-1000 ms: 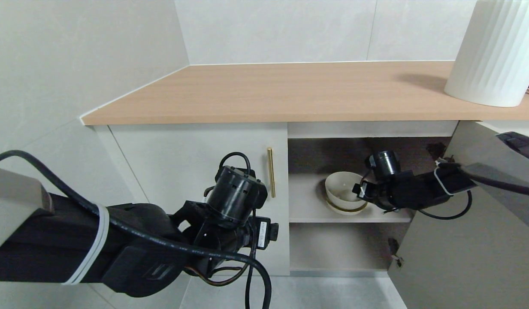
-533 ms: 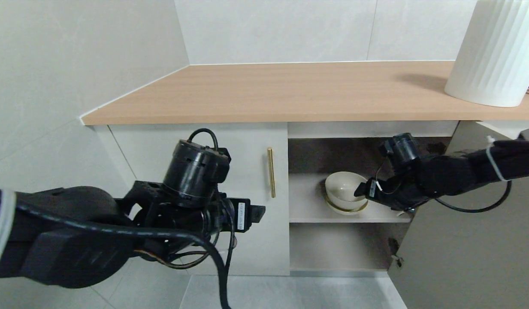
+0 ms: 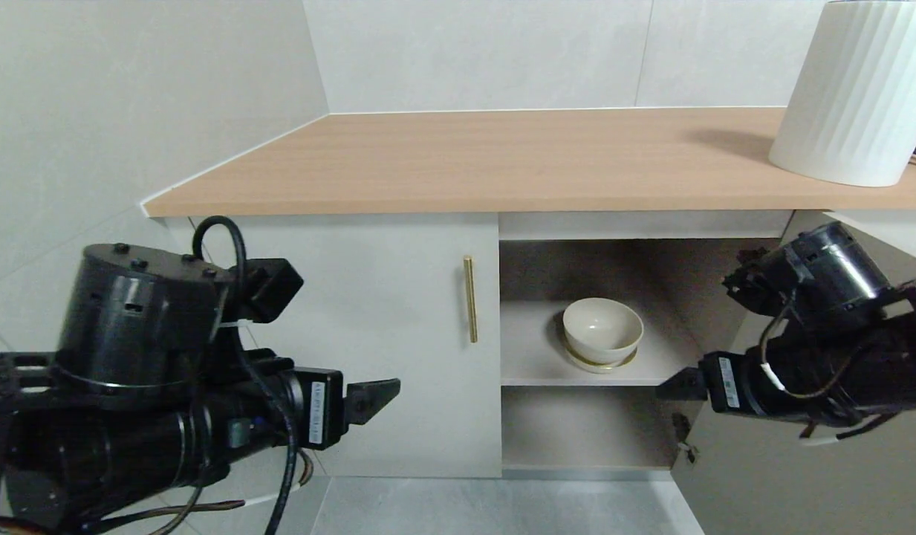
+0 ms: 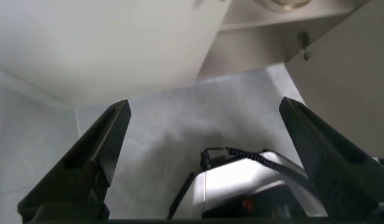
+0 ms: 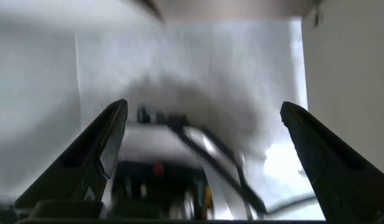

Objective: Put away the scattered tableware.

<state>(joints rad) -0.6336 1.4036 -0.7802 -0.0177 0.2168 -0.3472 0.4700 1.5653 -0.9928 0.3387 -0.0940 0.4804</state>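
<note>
**Item: bowl (image 3: 602, 327).** Cream, round, upright, so no long axis to align with. It sits on a gilt-rimmed dish (image 3: 576, 358) on the upper shelf (image 3: 532, 357) of the cabinet, in the open right half and toward the shelf's middle.

**Item: right gripper (image 3: 673, 386).** At the cabinet's right edge, below shelf level and outside the opening, just before the open door (image 3: 762, 461) near its hinge. Fingers spread wide, holding nothing.

**Item: left gripper (image 3: 379, 394).** Before the cabinet's closed left door (image 3: 368, 297), low and short of the handle (image 3: 469, 297). Fingers likewise spread and empty.

**Relation.** The bowl lies up, inward and left of the right gripper, well apart from both grippers. The right arm is the nearer.

**Judgement.** The bowl looks stowed. The open door is on the right arm's side, so closing it would likely fall to that arm.

**Other.** A white ribbed vessel (image 3: 851, 89) stands on the cabinet's top (image 3: 502, 156), at its right end.
</note>
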